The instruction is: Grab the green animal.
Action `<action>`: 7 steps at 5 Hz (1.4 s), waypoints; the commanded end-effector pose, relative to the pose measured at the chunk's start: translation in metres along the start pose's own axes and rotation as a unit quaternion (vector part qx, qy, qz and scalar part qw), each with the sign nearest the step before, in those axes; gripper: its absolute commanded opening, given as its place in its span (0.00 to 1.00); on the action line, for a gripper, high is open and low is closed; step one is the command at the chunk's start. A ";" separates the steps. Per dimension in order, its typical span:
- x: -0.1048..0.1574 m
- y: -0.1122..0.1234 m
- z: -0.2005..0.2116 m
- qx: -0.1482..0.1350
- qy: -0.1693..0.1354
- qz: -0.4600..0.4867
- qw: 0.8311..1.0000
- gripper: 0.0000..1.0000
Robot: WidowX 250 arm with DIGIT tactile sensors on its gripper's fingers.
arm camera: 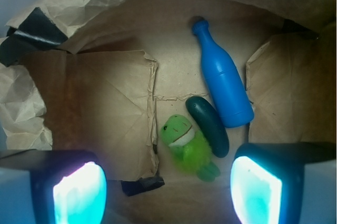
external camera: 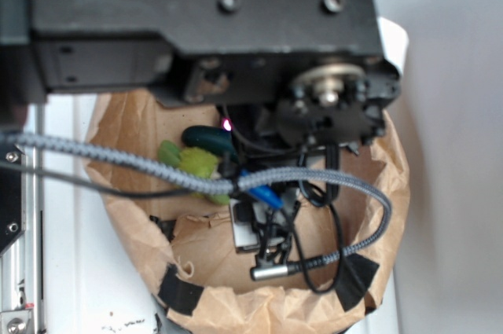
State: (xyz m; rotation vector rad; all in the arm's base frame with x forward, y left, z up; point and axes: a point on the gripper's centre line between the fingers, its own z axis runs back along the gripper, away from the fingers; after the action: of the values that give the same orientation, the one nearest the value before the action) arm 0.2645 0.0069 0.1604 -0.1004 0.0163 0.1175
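Observation:
The green animal (arm camera: 188, 147), a fuzzy lime-green plush with a white mouth band and darker green feet, lies on the brown paper floor of a bag. In the exterior view the green animal (external camera: 192, 163) shows partly behind cables. My gripper (arm camera: 167, 192) is open, hovering above the bag floor. Its two glowing cyan pads (arm camera: 79, 195) stand wide apart at the bottom of the wrist view. The plush lies just ahead of the gap, nearer the right pad, with nothing held between the fingers.
A dark green cucumber-shaped object (arm camera: 208, 125) touches the plush on its right. A blue bottle (arm camera: 223, 76) lies beyond it. Crumpled brown paper bag walls (arm camera: 31, 103) with black tape (arm camera: 141, 185) ring the space. Grey braided cable (external camera: 141, 165) crosses the exterior view.

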 end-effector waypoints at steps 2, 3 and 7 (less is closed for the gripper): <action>0.016 0.016 0.003 -0.007 -0.046 0.001 0.999 1.00; 0.023 0.028 -0.010 -0.007 -0.044 0.000 0.999 1.00; -0.017 0.041 -0.059 0.016 -0.069 0.006 0.997 1.00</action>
State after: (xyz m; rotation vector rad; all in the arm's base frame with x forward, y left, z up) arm 0.2383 0.0348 0.0876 -0.0692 -0.0715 0.1262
